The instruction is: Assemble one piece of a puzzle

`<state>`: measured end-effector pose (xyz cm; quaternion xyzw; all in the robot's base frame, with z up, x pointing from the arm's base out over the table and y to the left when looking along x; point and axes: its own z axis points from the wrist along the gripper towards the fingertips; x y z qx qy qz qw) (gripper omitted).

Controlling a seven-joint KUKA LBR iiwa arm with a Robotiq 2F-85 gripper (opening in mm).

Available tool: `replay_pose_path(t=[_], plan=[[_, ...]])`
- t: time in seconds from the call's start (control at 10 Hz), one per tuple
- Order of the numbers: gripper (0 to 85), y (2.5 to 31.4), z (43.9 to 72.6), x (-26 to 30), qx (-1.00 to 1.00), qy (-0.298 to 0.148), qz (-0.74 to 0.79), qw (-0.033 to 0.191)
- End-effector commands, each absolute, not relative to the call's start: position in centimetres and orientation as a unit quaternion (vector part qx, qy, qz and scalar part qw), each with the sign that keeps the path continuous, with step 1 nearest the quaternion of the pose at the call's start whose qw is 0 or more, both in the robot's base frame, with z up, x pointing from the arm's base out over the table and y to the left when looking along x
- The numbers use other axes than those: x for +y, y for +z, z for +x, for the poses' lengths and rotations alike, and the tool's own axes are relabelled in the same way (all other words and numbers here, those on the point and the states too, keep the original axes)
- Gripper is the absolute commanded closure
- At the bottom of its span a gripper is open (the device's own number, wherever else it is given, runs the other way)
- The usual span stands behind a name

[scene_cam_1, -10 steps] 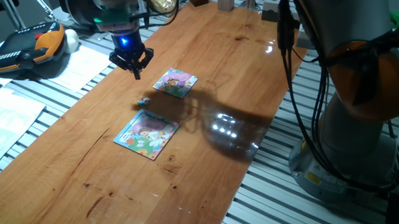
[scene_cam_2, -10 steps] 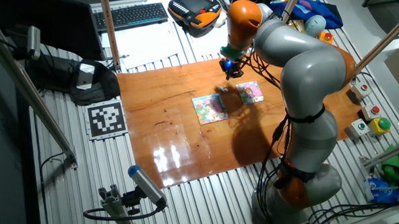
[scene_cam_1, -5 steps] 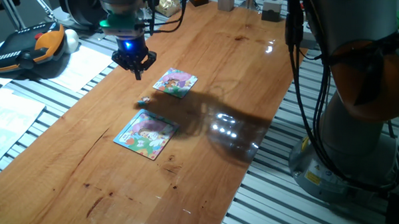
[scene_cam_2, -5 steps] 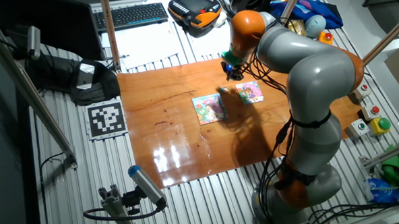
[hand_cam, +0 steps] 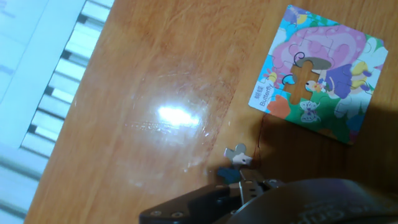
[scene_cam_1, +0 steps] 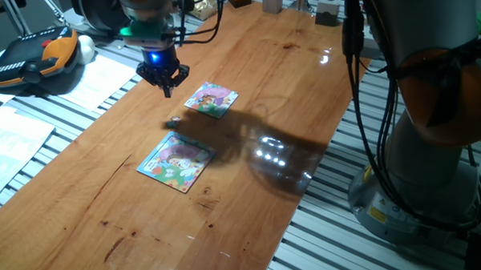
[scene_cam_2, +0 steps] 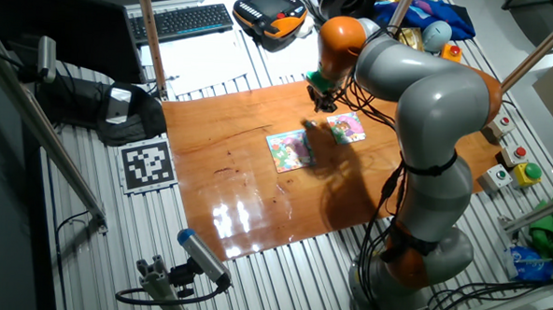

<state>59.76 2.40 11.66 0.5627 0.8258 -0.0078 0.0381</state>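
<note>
Glossy varnished wood table (scene_cam_1: 250,79), glossy printed card puzzle (hand_cam: 317,73), ribbed metal bench (scene_cam_1: 429,254)

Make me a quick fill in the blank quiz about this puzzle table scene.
The piece lies loose on the ___ table.
The blue-bordered puzzle is ___ than the puzzle.
In the hand view, the puzzle has ___ empty slot showing wood.
Missing words: wooden; larger; one.

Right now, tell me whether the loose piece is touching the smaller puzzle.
Apart. The hand view shows bare wood between the piece and the puzzle; the gap inside the puzzle is unfilled.
</note>
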Motion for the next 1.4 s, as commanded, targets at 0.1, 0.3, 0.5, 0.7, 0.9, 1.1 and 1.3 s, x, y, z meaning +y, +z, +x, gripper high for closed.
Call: replay_pose_path(t=[0.1,0.3,0.5,0.7,0.9,1.1,1.3], plan=[[68.0,11.7,59.8,2.5,0.818,-0.010,0.574,0.036],[68.0,11.7,59.8,2.5,0.812,-0.010,0.582,0.035],[68.0,11.7,59.8,2.6,0.797,-0.004,0.603,0.037],[68.0,11.6,59.9,2.5,0.773,-0.008,0.633,0.043],[68.0,11.1,60.0,2.4,0.755,-0.012,0.654,0.044],[68.0,10.4,60.2,2.2,0.753,-0.019,0.657,0.033],[68.0,10.3,60.2,2.1,0.746,-0.016,0.666,0.023]])
